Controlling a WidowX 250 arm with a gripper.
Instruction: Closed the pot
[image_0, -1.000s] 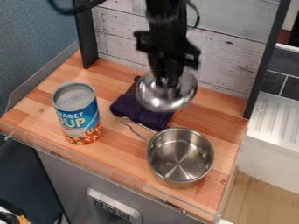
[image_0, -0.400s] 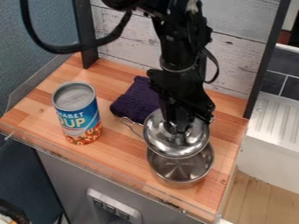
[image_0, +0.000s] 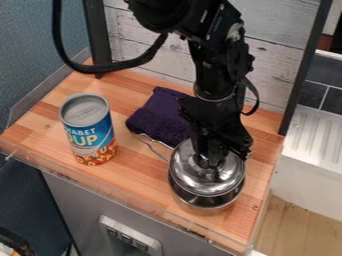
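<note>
The gripper (image_0: 210, 162) hangs over the pot near the front right of the counter, shut on the knob of the silver lid (image_0: 194, 172). The lid covers most of the opening of the steel pot (image_0: 204, 201), and a dark band of the pot's inside shows below the lid's front edge. Whether the lid touches the rim, I cannot tell. The pot's wire handle points to the upper left.
A soup can (image_0: 88, 130) stands upright on the left of the wooden counter (image_0: 133, 175). A folded purple cloth (image_0: 159, 116) lies behind the pot's handle. A wooden back wall (image_0: 277, 60) and black posts bound the counter's rear.
From the back of the counter, the gripper has come forward and down with the lid, slightly to the right, and the lid now overlaps the pot. Pot, can and cloth have stayed put.
</note>
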